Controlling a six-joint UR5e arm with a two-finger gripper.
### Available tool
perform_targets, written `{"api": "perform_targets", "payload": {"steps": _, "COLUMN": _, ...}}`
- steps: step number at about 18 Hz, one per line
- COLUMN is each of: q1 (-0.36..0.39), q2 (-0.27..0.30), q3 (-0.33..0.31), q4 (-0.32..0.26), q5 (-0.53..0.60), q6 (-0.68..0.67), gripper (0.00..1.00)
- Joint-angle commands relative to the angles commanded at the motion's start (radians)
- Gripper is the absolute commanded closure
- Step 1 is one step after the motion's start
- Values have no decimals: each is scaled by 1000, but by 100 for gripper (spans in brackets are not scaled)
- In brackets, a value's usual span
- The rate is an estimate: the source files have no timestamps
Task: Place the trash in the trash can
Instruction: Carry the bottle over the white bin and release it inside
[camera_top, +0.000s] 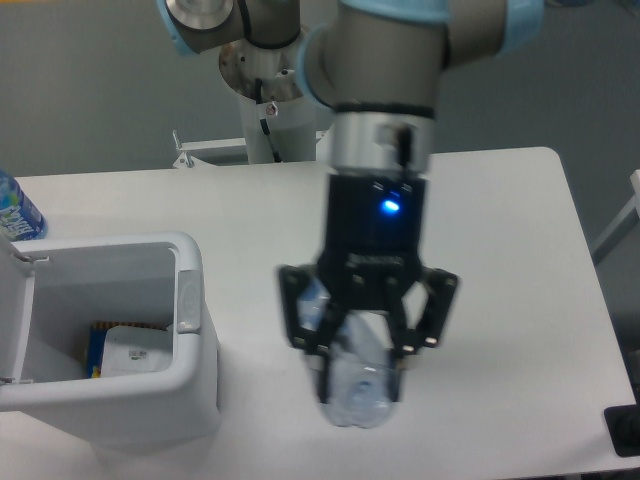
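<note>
My gripper (365, 345) hangs high above the table, close to the camera, shut on a slim clear plastic bottle (355, 392). The bottle's bluish base shows behind the left finger, and its cap end points toward the front edge. The white trash can (195, 330) stands at the left with its lid flipped open. Inside it lies a flat white wrapper (138, 350). The gripper with the bottle is to the right of the can, not over its opening.
A yellow-and-blue packet (97, 345) lies in the can under the wrapper. A bottle with a bright blue label (15, 212) stands at the far left edge. The arm's base column (275, 110) rises behind the table. A black block (625, 432) sits at the front right corner.
</note>
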Motion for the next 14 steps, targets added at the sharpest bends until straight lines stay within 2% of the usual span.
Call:
{"api": "perform_targets", "payload": {"steps": 4, "q1": -84, "q2": 8, "q3": -12, "q4": 0, "q5": -2, "q6": 8, "gripper": 41}}
{"api": "perform_targets", "payload": {"steps": 7, "q1": -137, "q2": 6, "q3": -44, "q4": 0, "q5": 0, "q6": 35, "gripper": 41}}
{"api": "perform_targets", "payload": {"steps": 14, "q1": -184, "q2": 5, "q3": -109, "q4": 0, "q5": -2, "q6": 69, "gripper": 41}}
